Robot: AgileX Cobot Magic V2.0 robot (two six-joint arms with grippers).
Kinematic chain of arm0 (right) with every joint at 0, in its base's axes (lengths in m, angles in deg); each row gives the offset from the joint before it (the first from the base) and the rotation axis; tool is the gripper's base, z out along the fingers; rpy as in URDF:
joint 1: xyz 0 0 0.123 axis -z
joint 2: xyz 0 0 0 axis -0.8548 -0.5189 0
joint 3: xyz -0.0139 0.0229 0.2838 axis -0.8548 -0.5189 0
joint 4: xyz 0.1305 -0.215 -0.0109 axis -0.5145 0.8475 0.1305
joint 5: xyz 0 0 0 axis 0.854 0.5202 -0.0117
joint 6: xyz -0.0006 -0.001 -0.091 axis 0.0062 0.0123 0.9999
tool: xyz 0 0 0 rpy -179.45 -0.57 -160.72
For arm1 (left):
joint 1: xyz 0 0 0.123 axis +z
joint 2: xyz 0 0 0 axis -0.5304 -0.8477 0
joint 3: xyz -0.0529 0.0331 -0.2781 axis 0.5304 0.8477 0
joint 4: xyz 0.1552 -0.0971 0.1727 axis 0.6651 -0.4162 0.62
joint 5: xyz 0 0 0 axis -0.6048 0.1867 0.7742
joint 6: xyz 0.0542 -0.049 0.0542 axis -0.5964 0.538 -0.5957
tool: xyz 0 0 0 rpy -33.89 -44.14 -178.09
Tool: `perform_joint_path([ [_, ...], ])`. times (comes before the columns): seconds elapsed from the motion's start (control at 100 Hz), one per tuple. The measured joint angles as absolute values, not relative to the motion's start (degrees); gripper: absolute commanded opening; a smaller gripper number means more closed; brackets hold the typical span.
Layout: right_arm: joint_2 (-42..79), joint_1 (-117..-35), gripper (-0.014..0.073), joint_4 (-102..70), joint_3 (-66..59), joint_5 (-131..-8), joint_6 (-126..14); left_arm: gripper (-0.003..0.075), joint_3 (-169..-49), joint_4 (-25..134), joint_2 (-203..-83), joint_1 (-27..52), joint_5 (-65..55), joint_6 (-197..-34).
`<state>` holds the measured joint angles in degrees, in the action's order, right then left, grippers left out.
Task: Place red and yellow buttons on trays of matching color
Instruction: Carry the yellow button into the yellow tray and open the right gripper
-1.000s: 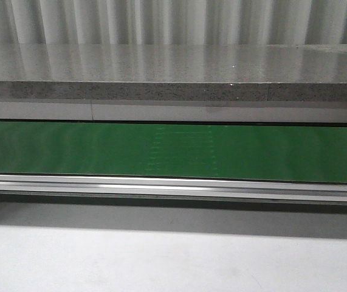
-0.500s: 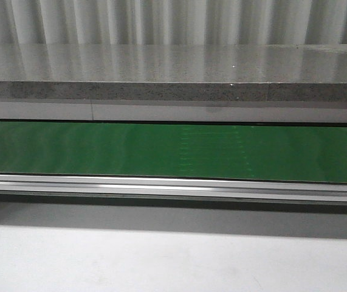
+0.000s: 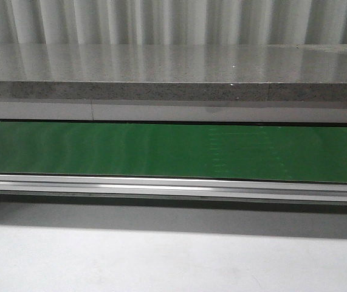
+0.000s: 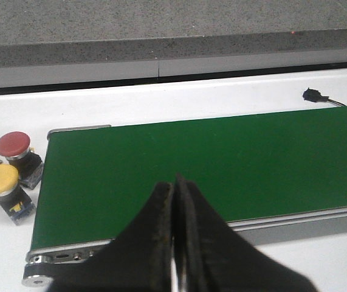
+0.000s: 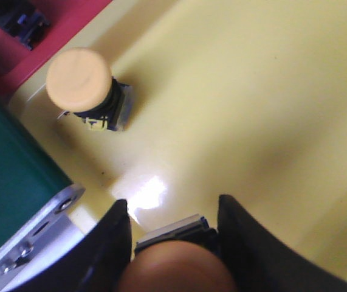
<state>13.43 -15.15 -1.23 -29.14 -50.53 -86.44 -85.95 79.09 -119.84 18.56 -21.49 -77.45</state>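
Green conveyor belt (image 3: 173, 152) bare in front view. Yellow tray (image 5: 252, 109) under right tool (image 5: 173, 243), pinching yellow button (image 5: 176, 267); second yellow button (image 5: 85, 88) on tray. Left tool (image 4: 174, 237) pressed together above belt; red button (image 4: 13, 146) beside belt end.

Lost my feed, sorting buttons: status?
Left pincer shut, empty, over green belt. Right pincer shut on yellow button above yellow tray. Nothing blocking.
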Motion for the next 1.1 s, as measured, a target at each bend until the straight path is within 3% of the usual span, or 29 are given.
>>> perform_joint_path([
  [0.46, 2.23, -15.07, 0.003, -2.45, -29.26, -63.21, -86.44, -0.002, -85.95, 79.09, -119.84, 18.56, -21.49, -77.45],
  [0.56, 0.78, -15.07, 0.0112, -2.53, -29.26, -63.79, -86.56, -0.002, -85.95, 79.09, -119.84, 18.56, -21.49, -77.45],
  [0.75, -0.33, -15.07, 0.043, -2.53, -29.26, -64.72, -86.56, -0.002, -85.95, 79.09, -119.84, 18.56, -21.49, -77.45],
  [0.82, -0.33, -15.07, 0.0508, -2.53, -29.26, -64.94, -86.56, -0.002, -85.95, 79.09, -119.84, 18.56, -21.49, -77.45],
  [1.1, -0.33, -15.07, 0.0532, -2.53, -29.26, -65.17, -86.56, -0.002, -85.95, 79.09, -119.84, 18.56, -21.49, -77.45],
])
